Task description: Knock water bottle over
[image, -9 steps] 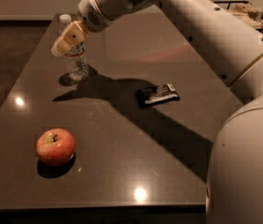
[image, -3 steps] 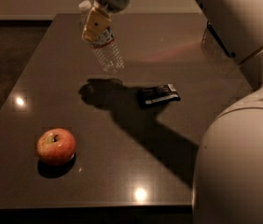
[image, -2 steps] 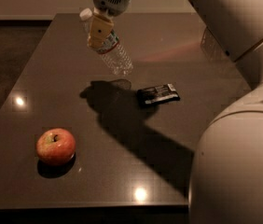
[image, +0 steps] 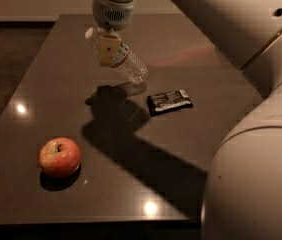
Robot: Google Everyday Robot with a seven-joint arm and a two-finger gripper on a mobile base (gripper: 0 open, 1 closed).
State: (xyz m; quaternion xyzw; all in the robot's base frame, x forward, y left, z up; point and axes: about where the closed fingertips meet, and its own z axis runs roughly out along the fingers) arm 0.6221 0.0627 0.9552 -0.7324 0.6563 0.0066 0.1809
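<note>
The water bottle [image: 130, 65] is clear and ribbed, with a white cap at its upper left and a red-and-white label. It hangs tilted above the dark table [image: 51, 89], cap up-left and base down-right, with its reflection just below it. My gripper [image: 108, 48] comes down from the top centre and is shut on the bottle near its neck and label; a tan finger pad [image: 109, 50] lies across it.
A red apple [image: 59, 157] sits at the table's front left. A dark wrapped snack bar [image: 169, 101] lies right of the bottle. My white arm [image: 231, 24] and body [image: 261, 174] fill the right side. The table's front edge runs along the bottom.
The bottle stood upright at the far left of the table; it has since been carried right and toward the middle with the gripper, and is tipped further over.
</note>
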